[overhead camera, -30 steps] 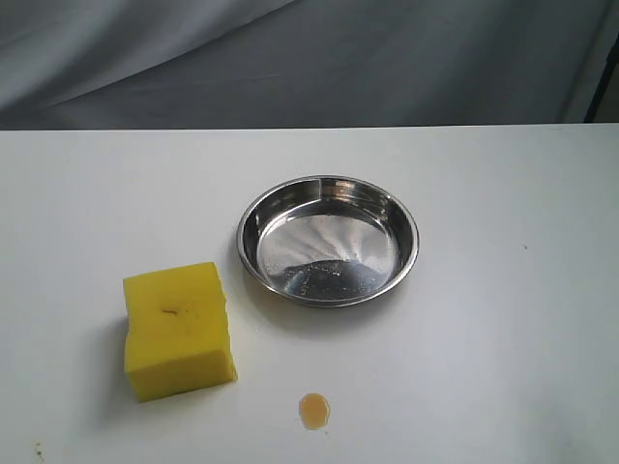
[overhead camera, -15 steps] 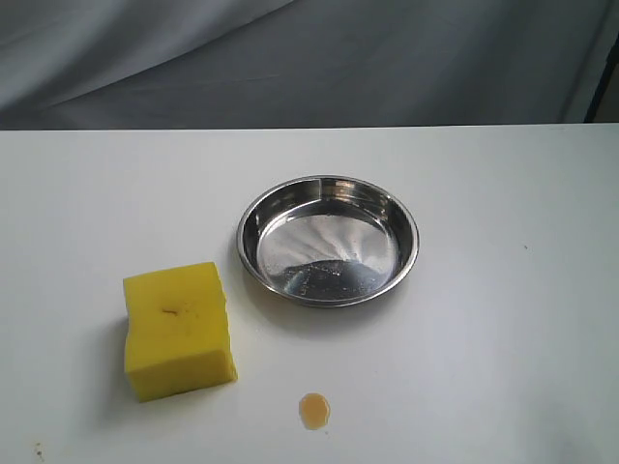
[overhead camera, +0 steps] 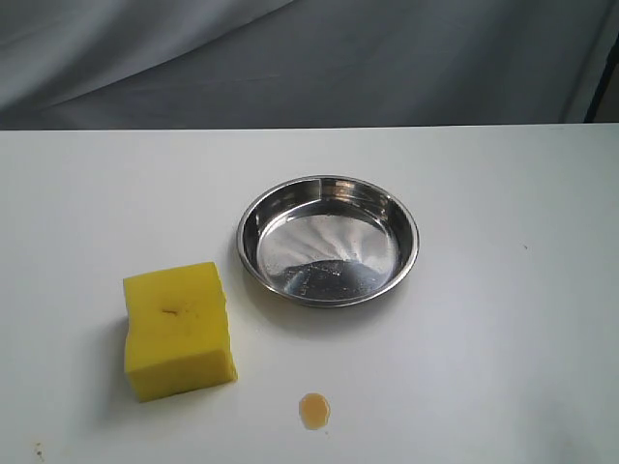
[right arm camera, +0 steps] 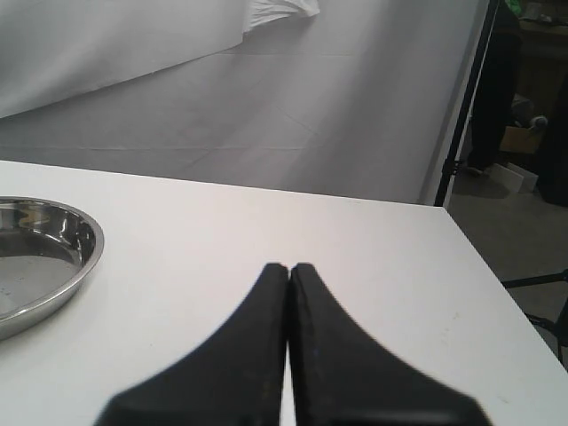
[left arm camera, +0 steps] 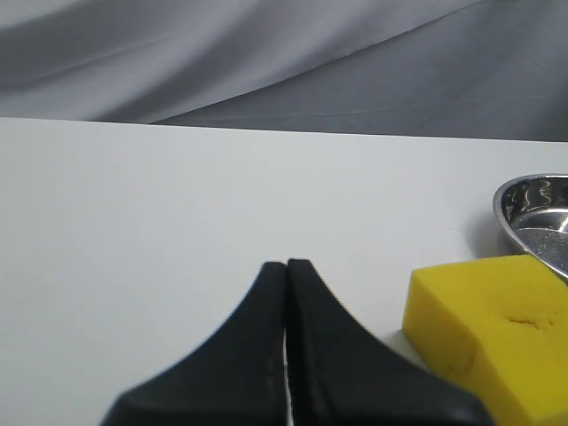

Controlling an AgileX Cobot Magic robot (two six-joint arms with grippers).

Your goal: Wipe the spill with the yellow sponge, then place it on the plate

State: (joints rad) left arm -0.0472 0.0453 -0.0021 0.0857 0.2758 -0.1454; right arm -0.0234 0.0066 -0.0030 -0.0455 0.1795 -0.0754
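Yellow sponge near closed left jaws

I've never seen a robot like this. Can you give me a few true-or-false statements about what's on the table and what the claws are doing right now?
1. The yellow sponge lies in the plate. False: it sits on the table, beside the plate and apart from it.
2. The spill sits on the table, apart from the sponge. True.
3. The left gripper is clamped on the sponge. False: its jaws are shut on nothing, with the sponge off to one side.
4. The right gripper is shut. True.
5. The plate is shiny metal. True.
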